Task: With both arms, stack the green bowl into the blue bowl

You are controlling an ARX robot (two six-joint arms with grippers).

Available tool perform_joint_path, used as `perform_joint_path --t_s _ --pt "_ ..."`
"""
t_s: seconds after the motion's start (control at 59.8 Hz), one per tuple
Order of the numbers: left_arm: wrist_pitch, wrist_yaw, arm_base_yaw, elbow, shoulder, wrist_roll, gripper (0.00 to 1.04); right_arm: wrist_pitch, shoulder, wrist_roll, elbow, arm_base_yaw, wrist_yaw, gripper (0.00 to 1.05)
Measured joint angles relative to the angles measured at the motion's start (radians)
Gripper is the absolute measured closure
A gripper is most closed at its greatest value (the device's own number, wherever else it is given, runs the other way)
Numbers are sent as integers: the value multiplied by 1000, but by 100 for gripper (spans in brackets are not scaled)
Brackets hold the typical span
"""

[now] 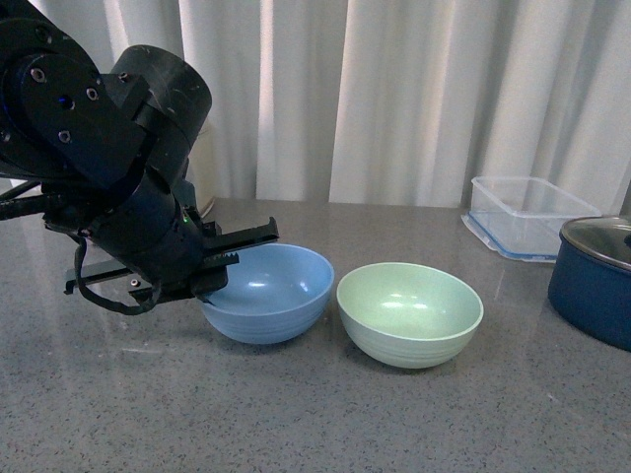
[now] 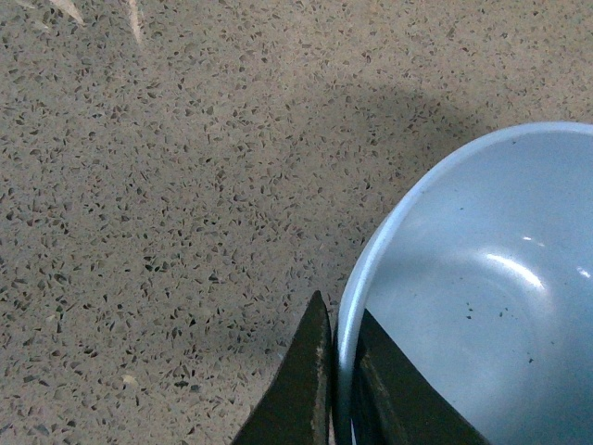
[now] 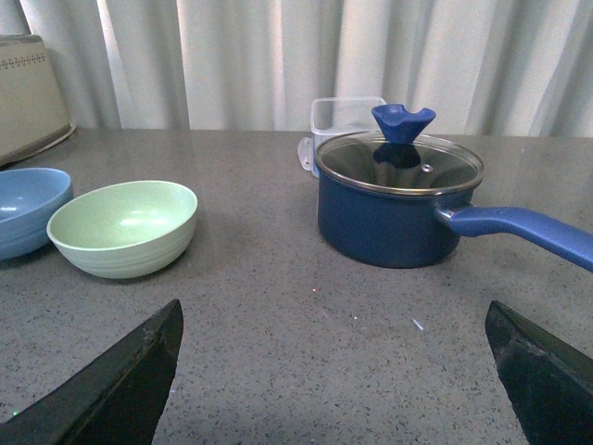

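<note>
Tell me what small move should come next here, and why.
Probably bring the right gripper, its jaws wide open, forward toward the green bowl. The left gripper appears pinched on the rim of the blue bowl, one finger inside and one outside. The green bowl sits untouched beside it.

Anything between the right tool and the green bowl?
Nothing: the right wrist view shows only bare countertop between the open right tool and the green bowl; the navy pot sits aside.
</note>
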Motion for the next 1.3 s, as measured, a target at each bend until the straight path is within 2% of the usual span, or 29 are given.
perform_joint_path --t_s 0.351,0.468,0.518,0.652,0.685,0.919,1.103,1.17,1.204,1.304 --pt "0 -3 -1 30 29 -1 100 0 0 0 0 0 0 10" --pt "-2 5 -1 30 27 -1 83 0 0 0 0 0 0 10" --pt "-2 9 -1 30 20 0 72 0 0 0 0 0 0 10" --pt "-2 11 0 26 -14 0 53 0 0 0 0 0 0 10" --pt "0 11 0 19 -40 0 45 0 0 0 0 0 0 10" --pt "124 -43 -2 -141 -271 39 6 0 0 0 0 0 0 10" --pt "204 -119 -35 -407 -552 137 7 0 0 0 0 0 0 10" --pt "236 -200 -74 -583 -713 217 7 0 0 0 0 0 0 10" --pt "237 -211 -85 -646 -765 243 7 0 0 0 0 0 0 10" --pt "240 -211 -91 -669 -788 275 7 0 0 0 0 0 -2 10"
